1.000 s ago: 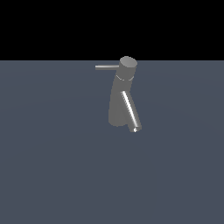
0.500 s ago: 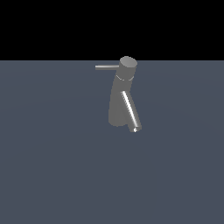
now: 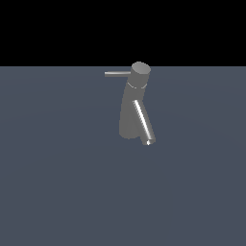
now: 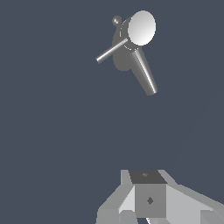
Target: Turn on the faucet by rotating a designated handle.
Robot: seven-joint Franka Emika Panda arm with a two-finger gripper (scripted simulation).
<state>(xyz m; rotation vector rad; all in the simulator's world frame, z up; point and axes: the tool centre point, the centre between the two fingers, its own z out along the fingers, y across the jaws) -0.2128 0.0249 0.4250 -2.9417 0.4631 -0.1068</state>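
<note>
Currently, the faucet (image 3: 130,115) is seen standing alone near the middle of the dark grey desk (image 3: 57,192) in the exterior view, its column leaning so that the round cap (image 3: 140,69) sits toward one o'clock of the base. From that cap the handle (image 3: 117,73) is projected straight out toward nine o'clock, while the thicker spout (image 3: 144,122) is slanted down toward five o'clock; the two are thus kept well apart, which leaves the thin rod free to be reached without the spout being struck.

No arm is shown in the exterior view. In the wrist view only the body of the hand (image 4: 148,199) is caught at the picture's edge, well apart from the faucet (image 4: 124,54), whose handle (image 4: 111,50) is seen from above. The fingertips are cut off, so whether the hand is wide or narrow cannot be told.

The approach is judged to be at its start: the handle is not yet touched, and a sideways push against the rod's free end is likely called for.
</note>
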